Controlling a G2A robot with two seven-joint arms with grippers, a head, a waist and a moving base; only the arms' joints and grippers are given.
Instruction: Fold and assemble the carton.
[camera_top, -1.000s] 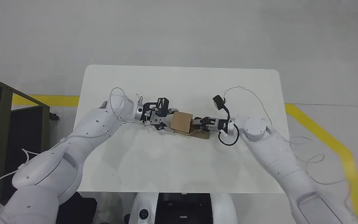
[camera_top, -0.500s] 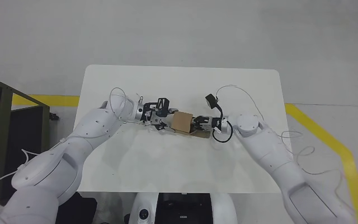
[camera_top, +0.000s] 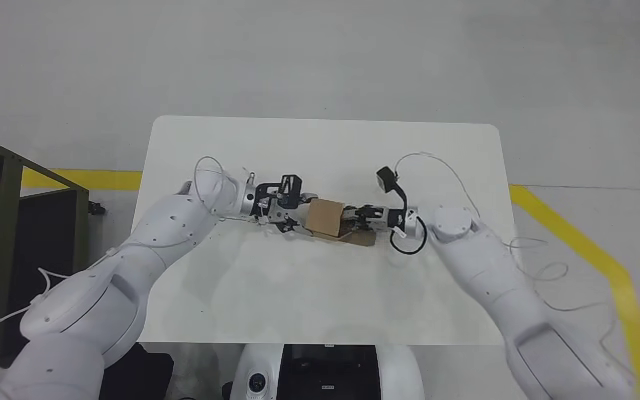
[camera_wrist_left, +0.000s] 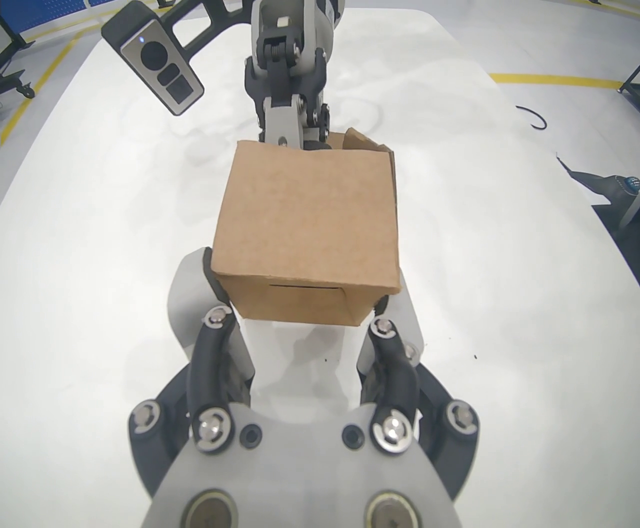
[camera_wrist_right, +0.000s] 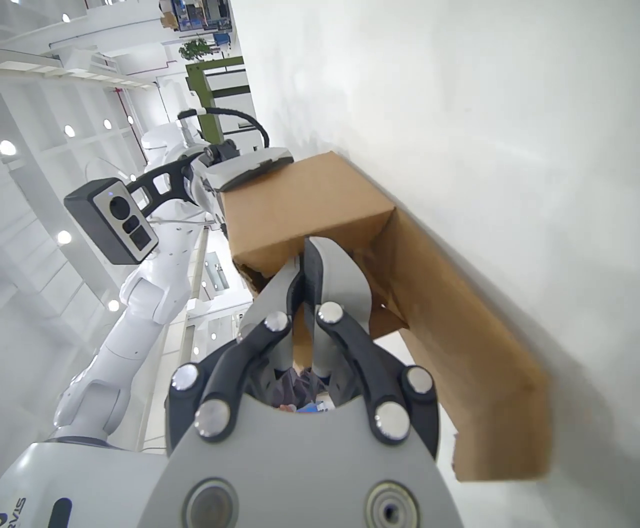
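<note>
Cabinet: a dark cabinet stands on the floor off the left edge of the surface, well apart from the work.
Left arm: it reaches in from the left side of the white surface toward the middle.
Left gripper: the left gripper is at the carton's closed left end, one finger against each side of that end, clamped on the carton. In the right wrist view one of its fingers lies flat along the carton's upper wall.
Carton: the brown cardboard carton is held on its side above the middle of the surface, between the two grippers. Its body is squared up into a box, its closed end faces the left arm and its open end faces the right arm.
Flap: a long flap runs out from the open end and sticks out above the surface, beside the right gripper.
Right gripper: the right gripper is at the open end, its fingers drawn nearly together with nothing pinched between them.
Right wrist camera: a black camera module juts out from the right arm just behind its gripper.
Floor: a yellow line crosses the grey floor off the right edge of the surface.
</note>
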